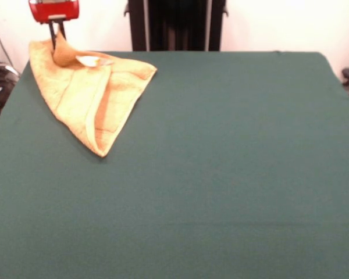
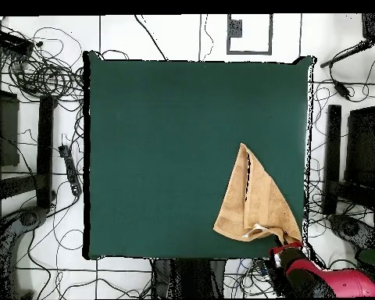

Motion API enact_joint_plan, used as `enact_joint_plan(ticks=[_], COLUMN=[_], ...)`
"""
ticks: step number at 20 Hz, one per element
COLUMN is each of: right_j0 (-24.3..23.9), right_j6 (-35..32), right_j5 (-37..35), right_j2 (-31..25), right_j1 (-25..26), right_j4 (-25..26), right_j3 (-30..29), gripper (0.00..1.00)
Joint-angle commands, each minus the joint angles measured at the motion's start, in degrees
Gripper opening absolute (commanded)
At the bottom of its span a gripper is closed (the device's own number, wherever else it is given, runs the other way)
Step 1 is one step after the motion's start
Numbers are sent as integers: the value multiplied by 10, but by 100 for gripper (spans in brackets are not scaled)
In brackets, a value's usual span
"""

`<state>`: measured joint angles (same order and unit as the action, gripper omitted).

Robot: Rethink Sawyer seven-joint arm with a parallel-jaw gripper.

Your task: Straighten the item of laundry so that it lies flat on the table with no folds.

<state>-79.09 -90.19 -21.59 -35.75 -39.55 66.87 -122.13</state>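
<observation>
The orange-tan towel lies folded into a rough triangle at the far left corner of the green table in the front view. Its point faces the table's middle and a white label shows near its top. One corner is pulled up into a small peak. My gripper, red-bodied with dark fingers, is shut on that raised corner. In the overhead view the towel sits near the table's bottom right corner, with the gripper at its lower right tip.
The towel's far edge lies close to the table's far and left edges. The black pedestal stands behind the table. Cables and equipment lie on the floor around the table.
</observation>
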Motion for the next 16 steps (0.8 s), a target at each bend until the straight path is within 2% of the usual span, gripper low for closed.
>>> enact_joint_plan(ticks=[1, 3, 16], right_j0=[29, 17, -18], right_j6=[156, 202, 342], right_j5=[-21, -38, -108], right_j2=[-49, -63, -112], right_j1=[12, 20, 39], right_j4=[32, 23, -31], right_j3=[-18, -13, 31], gripper=[0, 0, 0])
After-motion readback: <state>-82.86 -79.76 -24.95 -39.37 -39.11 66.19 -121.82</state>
